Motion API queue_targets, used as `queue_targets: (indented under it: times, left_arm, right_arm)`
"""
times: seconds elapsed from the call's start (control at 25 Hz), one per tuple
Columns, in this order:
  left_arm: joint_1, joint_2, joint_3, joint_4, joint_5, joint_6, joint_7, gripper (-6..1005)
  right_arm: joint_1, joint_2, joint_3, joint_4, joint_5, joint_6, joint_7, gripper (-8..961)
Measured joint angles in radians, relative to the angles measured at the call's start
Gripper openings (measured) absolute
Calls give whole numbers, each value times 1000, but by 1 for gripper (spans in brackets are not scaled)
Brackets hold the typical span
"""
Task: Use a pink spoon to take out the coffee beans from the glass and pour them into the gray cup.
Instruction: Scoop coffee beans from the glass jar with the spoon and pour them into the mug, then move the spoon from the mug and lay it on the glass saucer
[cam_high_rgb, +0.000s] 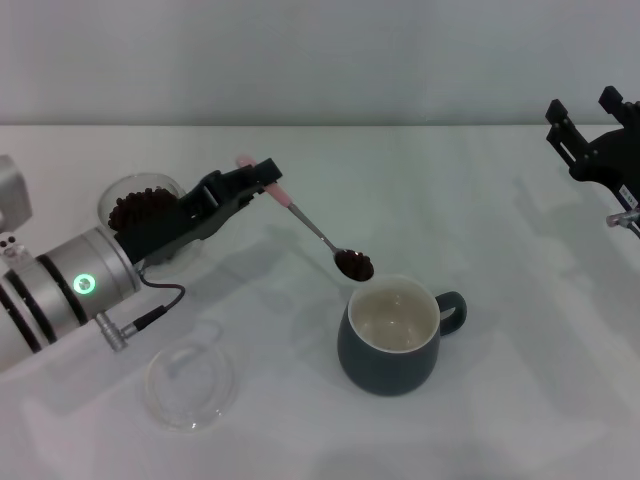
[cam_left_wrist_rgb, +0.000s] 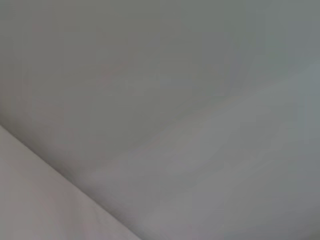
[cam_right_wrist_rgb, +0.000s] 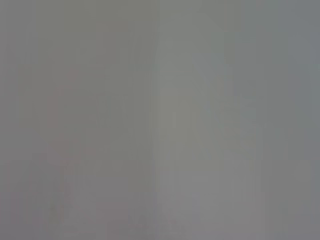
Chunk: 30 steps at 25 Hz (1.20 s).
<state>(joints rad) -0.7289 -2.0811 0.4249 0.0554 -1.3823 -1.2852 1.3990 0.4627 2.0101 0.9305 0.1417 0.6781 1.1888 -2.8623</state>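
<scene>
Left gripper clamped on pink spoon handle; bowl heaped with beans, held just above gray cup rim. Glass behind left arm, beans inside. Right gripper parked far right.

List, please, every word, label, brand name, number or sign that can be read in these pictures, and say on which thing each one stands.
None: no readable word, number or brand shows in any view.
The dark slate-gray mug with cream inside, the pink-handled metal spoon and the clear glass cup of coffee beans bear no print.
The left arm's lit green ring is a light, not text.
Both wrist views show only blur.
</scene>
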Motion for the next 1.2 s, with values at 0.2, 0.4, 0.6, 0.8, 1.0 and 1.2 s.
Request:
queue_targets:
  times: [0.2,0.4,0.6,0.8,1.0,1.2]
  left_arm:
    - [-33,-1,0,-4,48,-2,39,129]
    - [-63,-1,1,-6,106,-4,141,129]
    - [-82,0,2,-6,114,-60,322,129]
    - [-104,0,3,-6,152,-63,362,130]
    - [-111,0,3,-3,185,-63,420,130]
    - [-118,0,3,-6,204,-86,522,130]
  right_arm:
    - [-4,1,-8,8,0,0,1,719]
    - [-13,1,-10,21,0,0,1,719]
    - [-24,1,-10,27,0,5,2,718]
    - [-31,1,-10,27,0,14,4,718]
    - [-34,1,-10,27,0,19,18,719]
    - [-39,1,-10,27,2,21,19,718]
